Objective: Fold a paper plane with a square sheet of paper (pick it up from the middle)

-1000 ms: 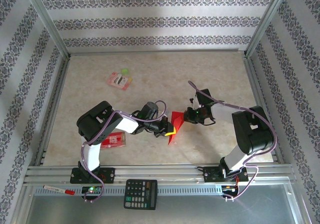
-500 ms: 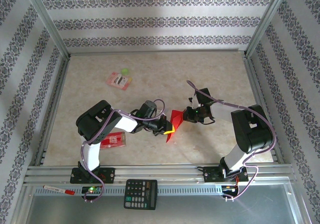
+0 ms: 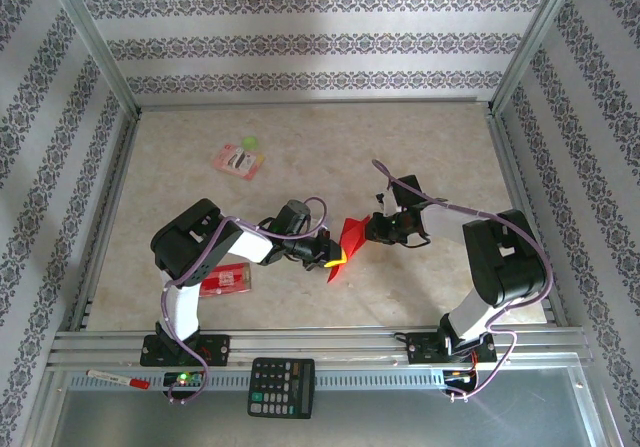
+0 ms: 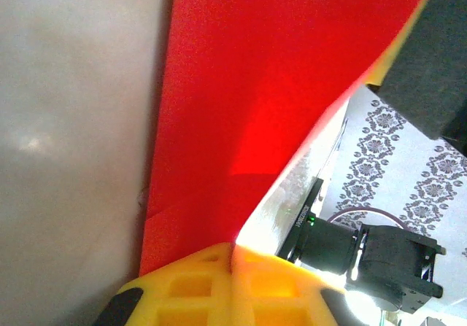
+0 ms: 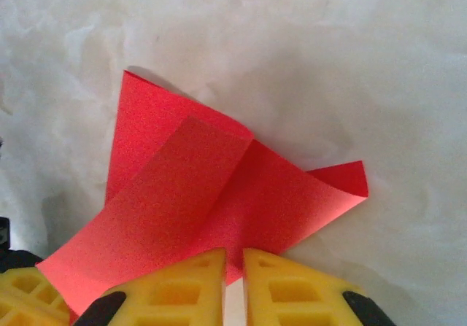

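The square sheet of paper (image 3: 350, 239), bright red and partly folded, is held up off the table between the two arms. My left gripper (image 3: 336, 260) is shut on its lower edge; in the left wrist view the yellow fingertips (image 4: 235, 250) meet on the red sheet (image 4: 255, 85). My right gripper (image 3: 366, 231) is at the sheet's right side. In the right wrist view its fingertips (image 5: 233, 257) stand a narrow slit apart at the edge of the paper (image 5: 219, 187), which shows a centre crease and a curled corner.
A red packet (image 3: 228, 279) lies by the left arm's base. A pink packet with a green piece (image 3: 240, 157) lies at the back left. A calculator (image 3: 281, 387) and a pen (image 3: 115, 378) rest on the front shelf. Metal rails (image 3: 320, 345) frame the table.
Both grippers and the paper have drifted slightly left. The right gripper's fingers have parted a little.
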